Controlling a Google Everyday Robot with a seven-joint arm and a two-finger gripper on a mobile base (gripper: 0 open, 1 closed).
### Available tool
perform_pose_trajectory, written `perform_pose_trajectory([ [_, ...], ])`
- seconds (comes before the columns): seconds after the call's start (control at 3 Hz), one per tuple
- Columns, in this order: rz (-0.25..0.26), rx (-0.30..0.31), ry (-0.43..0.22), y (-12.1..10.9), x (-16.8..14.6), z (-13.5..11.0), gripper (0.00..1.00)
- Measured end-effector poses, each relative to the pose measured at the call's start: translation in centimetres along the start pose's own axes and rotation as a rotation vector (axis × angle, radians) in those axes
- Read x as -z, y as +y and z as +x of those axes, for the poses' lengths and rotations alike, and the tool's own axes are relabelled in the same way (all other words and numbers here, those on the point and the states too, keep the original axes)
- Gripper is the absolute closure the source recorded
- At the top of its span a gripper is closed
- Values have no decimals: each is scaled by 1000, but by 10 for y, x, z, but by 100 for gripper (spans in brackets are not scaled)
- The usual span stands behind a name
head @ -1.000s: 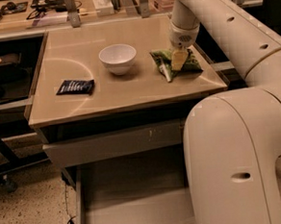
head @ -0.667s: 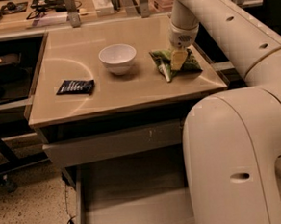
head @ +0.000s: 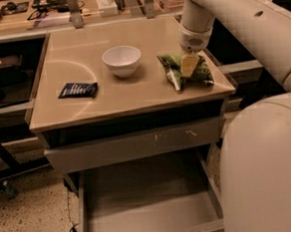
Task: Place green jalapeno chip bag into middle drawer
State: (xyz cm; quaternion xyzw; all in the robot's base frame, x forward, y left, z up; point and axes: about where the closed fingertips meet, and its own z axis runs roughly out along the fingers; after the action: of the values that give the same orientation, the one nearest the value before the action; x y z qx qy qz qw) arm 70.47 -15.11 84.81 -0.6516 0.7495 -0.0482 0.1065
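Observation:
The green jalapeno chip bag (head: 178, 68) lies on the right part of the beige cabinet top (head: 129, 96), crinkled, with a whitish edge toward the front. My gripper (head: 188, 66) hangs from the white arm straight down onto the middle of the bag, its pale fingers against the foil. The middle drawer (head: 147, 207) is pulled out wide below the cabinet front, grey-beige, with a bare smooth floor. The drawer above it, with pale scratch marks (head: 172, 135), is only slightly out.
A white bowl (head: 122, 60) stands left of the bag. A flat dark-blue packet (head: 78, 89) lies at the left of the top. My large white arm and base (head: 264, 169) fill the right side. Shelves with clutter stand behind and to the left.

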Motion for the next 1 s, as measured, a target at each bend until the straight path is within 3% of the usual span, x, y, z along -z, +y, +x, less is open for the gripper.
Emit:
perform_pose_trajectory([
  [0.33,-21,-27,16,38,8,5,100],
  [0.67,-21,-27,16,38,8,5,100],
  [1.0,-22,-35,26,54,17,6,100],
])
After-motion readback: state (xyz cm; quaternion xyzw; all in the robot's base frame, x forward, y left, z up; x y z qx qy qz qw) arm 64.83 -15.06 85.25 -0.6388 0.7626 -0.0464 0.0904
